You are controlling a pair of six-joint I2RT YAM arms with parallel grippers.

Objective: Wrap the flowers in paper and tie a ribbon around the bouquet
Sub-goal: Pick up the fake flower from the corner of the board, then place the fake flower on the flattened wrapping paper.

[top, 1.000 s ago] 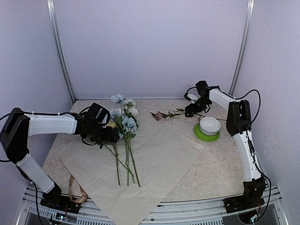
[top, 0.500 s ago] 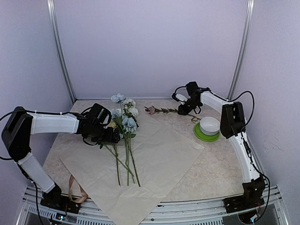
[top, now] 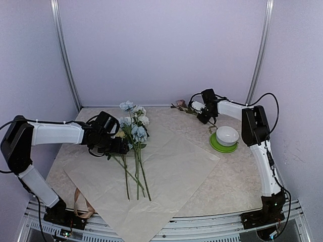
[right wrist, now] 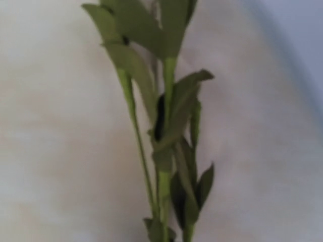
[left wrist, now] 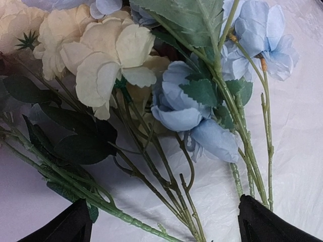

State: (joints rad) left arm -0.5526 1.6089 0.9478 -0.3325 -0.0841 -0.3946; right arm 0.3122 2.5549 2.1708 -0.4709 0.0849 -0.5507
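Note:
A bunch of blue, white and cream flowers [top: 133, 129] lies on the peach paper [top: 166, 174], stems pointing toward the near edge. My left gripper [top: 121, 145] is open, low over the bunch's left side. Its black fingertips [left wrist: 70, 228] stand wide apart, with green stems [left wrist: 174, 189] between them over the paper. My right gripper [top: 204, 116] is shut on the stem of a single pink flower [top: 180, 103] near the back of the table. The right wrist view shows only that blurred leafy stem [right wrist: 162, 186]. The ribbon [top: 81, 204] lies looped at the near left corner.
A white bowl [top: 226, 134] sits on a green plate [top: 217, 146] at the right, just in front of my right gripper. Metal frame posts [top: 64, 55] and purple walls enclose the marbled table [top: 237, 176].
My right gripper has shut on the pink flower's stem and swung it toward the back; the bloom has moved from the paper's far corner. The left arm has not moved.

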